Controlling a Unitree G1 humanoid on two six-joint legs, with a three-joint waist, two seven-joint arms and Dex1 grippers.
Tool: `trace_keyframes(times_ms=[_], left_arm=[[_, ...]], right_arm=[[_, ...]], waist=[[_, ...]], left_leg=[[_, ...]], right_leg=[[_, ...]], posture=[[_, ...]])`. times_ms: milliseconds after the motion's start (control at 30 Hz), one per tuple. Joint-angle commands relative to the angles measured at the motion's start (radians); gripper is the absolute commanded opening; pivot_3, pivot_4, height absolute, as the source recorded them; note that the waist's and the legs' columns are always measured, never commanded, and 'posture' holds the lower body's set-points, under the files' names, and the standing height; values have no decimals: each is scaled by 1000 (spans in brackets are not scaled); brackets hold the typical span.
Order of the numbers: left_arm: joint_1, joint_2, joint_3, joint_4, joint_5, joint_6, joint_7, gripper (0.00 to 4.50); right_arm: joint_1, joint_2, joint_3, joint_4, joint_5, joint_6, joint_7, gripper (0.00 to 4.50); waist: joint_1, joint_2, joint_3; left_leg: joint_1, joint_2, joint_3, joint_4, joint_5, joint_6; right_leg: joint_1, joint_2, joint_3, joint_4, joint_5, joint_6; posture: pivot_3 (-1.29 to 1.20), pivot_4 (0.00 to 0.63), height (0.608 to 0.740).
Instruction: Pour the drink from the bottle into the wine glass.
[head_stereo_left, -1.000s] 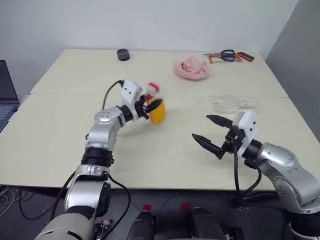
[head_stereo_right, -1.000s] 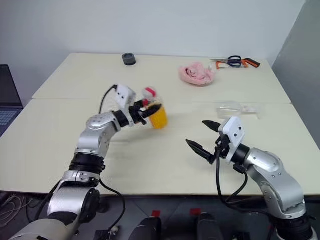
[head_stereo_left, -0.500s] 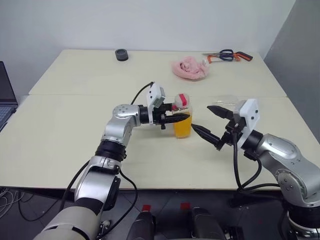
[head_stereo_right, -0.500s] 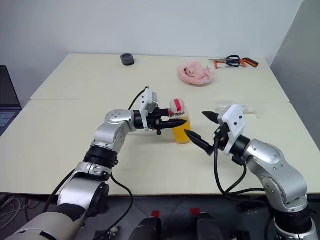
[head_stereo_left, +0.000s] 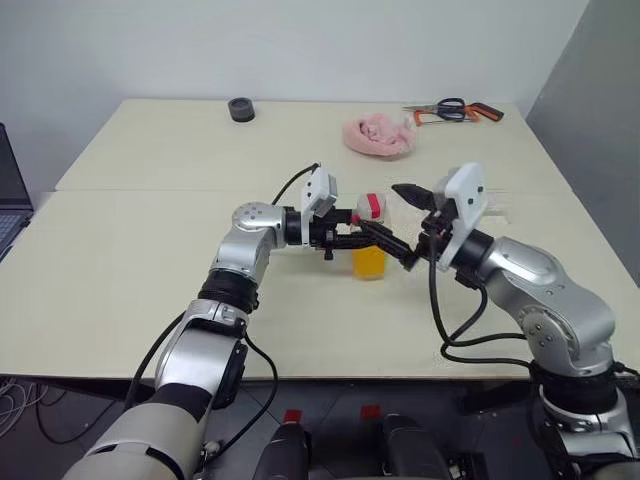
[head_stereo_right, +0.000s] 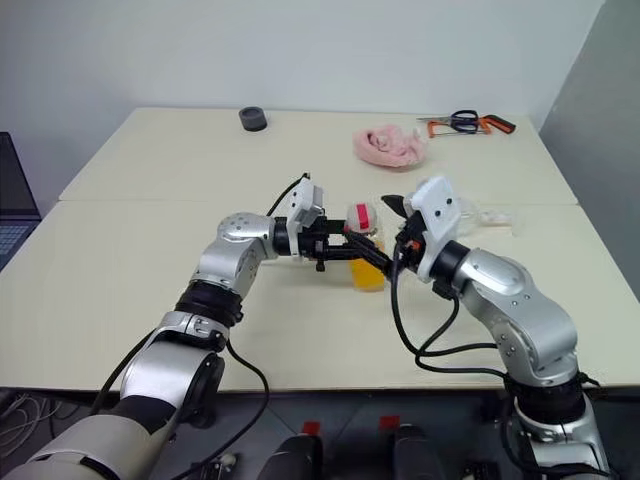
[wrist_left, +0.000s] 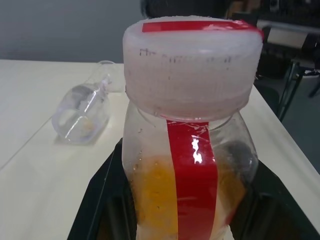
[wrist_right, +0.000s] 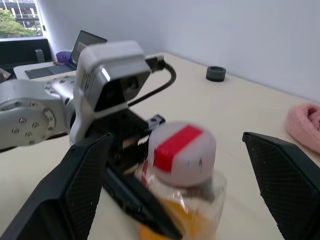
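Head views: the desk (head_stereo_left: 150, 300) is a pale cream, smooth matt top made of two slabs joined by a seam. Near its centre the bottle (head_stereo_left: 368, 240) stands upright, a small clear plastic one with a white cap crossed by a red strip. The drink (head_stereo_left: 368, 262), bright orange and translucent, fills its lower part. The left pincer (head_stereo_left: 362, 235) reaches in from 9 o'clock and pinches the bottle below the cap with its black fingers. The right pincer (head_stereo_left: 398, 222) comes from 3 o'clock with its black fingers spread wide, one tip by the bottle's side, the other higher up and apart from it. At 2 o'clock from the bottle the wine glass (head_stereo_right: 480, 213) lies on its side, clear and hard to make out. Toward 12 o'clock lie a crumpled pink cloth (head_stereo_left: 378, 136), scissors (head_stereo_left: 455, 108) with black and orange handles, and a small dark round ring (head_stereo_left: 240, 108).

Left wrist view: the ribbed white cap and the red label strip down the clear wall show close up, with faint marks on the cap that cannot be read; orange liquid sits low inside. The stemmed glass lies tipped over on the desk behind.

Right wrist view: the textured black fingers (wrist_right: 85, 185) stand wide on either side of the capped bottle, not touching it.
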Motion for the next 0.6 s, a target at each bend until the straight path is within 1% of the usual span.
trace_keyframes(times_ms=[33, 233, 467, 567, 600], left_arm=[[-37, 0, 12, -15, -5, -38, -15, 1796], [-39, 1, 15, -11, -5, -42, -20, 1796], [-38, 5, 14, -13, -3, -41, -26, 1796], [-39, 6, 14, -11, -2, -42, -26, 1796], [-40, 6, 14, -11, -1, -43, -26, 1796]], right_arm=[[-43, 22, 6, 5, -19, -2, -18, 4500], [-47, 18, 43, 22, -46, 7, 5, 4500], [-44, 43, 35, 28, -56, 8, -2, 4500], [-42, 46, 35, 31, -59, 9, -1, 3902], [-42, 45, 37, 33, -62, 9, 0, 3516]], waist=[[-1, 0, 0], [-5, 0, 0], [-7, 0, 0], [-7, 0, 0], [-7, 0, 0]], left_leg=[[0, 0, 0, 0, 0, 0], [0, 0, 0, 0, 0, 0], [0, 0, 0, 0, 0, 0], [0, 0, 0, 0, 0, 0], [0, 0, 0, 0, 0, 0]], right_leg=[[0, 0, 0, 0, 0, 0], [0, 0, 0, 0, 0, 0], [0, 0, 0, 0, 0, 0], [0, 0, 0, 0, 0, 0], [0, 0, 0, 0, 0, 0]], posture=[[0, 150, 740], [0, 150, 740], [0, 150, 740], [0, 150, 740], [0, 150, 740]])
